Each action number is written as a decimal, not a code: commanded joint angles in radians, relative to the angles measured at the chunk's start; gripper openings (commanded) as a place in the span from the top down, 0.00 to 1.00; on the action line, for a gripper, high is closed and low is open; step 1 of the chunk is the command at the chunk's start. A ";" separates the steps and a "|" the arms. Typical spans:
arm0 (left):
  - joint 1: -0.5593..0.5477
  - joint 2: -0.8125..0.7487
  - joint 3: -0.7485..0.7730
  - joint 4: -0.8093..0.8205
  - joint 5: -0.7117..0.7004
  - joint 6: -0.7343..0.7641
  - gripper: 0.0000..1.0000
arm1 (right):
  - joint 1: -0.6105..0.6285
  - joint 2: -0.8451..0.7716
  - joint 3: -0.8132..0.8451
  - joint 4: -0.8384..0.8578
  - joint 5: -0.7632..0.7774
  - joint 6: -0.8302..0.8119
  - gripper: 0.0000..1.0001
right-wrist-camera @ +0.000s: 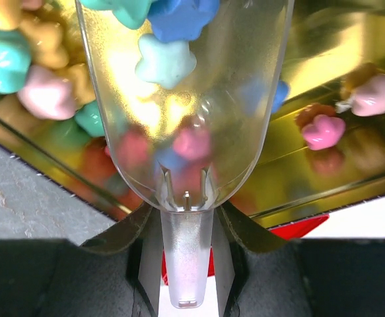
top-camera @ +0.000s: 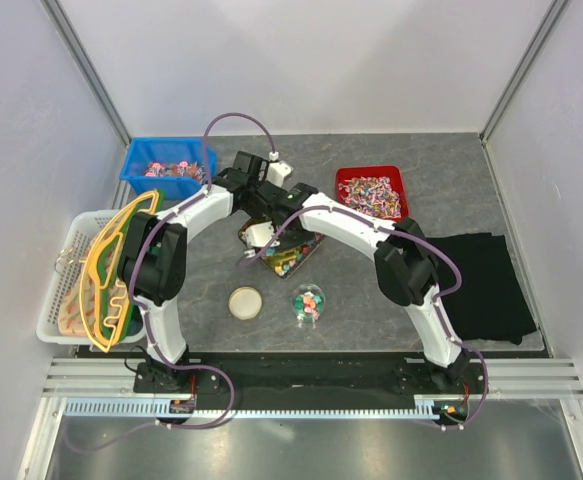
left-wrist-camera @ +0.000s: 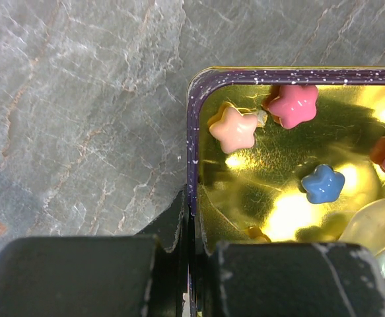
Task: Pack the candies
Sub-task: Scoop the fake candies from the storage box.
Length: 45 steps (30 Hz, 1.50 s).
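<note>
Left gripper (left-wrist-camera: 191, 228) clamped on the tin (left-wrist-camera: 192, 132) wall; right gripper (right-wrist-camera: 187, 264) gripping the handle of a clear scoop (right-wrist-camera: 185, 132) loaded with candies (right-wrist-camera: 168, 61) over the tin. Jar (top-camera: 309, 302) judged part-filled, lid (top-camera: 245, 302) lying beside it; more scooping and closing remain

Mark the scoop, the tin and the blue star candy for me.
scoop (right-wrist-camera: 187, 261), right wrist view, on its handle.
tin (left-wrist-camera: 191, 145), left wrist view, on its purple rim.
blue star candy (left-wrist-camera: 323, 183), left wrist view, on its centre.

left arm (top-camera: 193, 212) and right arm (top-camera: 343, 219) meeting over tin (top-camera: 314, 244) of candies (top-camera: 287, 264), blue bin (top-camera: 139, 172) back left, red bin (top-camera: 348, 177) back right
</note>
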 commanded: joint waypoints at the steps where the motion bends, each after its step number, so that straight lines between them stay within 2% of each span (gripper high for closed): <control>1: 0.002 -0.036 0.019 0.065 0.039 -0.019 0.98 | -0.010 0.009 0.046 0.025 -0.039 0.064 1.00; 8: 0.005 -0.027 0.022 0.065 0.033 -0.025 0.98 | -0.019 -0.029 -0.025 0.080 -0.054 0.097 1.00; 16: 0.022 -0.013 0.031 0.057 0.037 -0.037 0.98 | -0.055 -0.073 -0.012 0.101 -0.137 0.150 1.00; 27: 0.042 0.009 0.049 0.048 0.011 -0.057 0.98 | -0.104 -0.138 -0.052 0.163 -0.177 0.199 1.00; 32: 0.056 0.036 0.074 0.030 0.008 -0.075 0.98 | -0.111 -0.228 -0.116 0.157 -0.212 0.176 1.00; 42: 0.067 0.073 0.101 0.011 -0.029 -0.089 0.98 | -0.116 -0.464 -0.297 0.148 -0.417 0.171 1.00; 45: 0.071 0.073 0.106 0.010 -0.033 -0.097 0.98 | -0.118 -0.515 -0.345 0.145 -0.378 0.177 1.00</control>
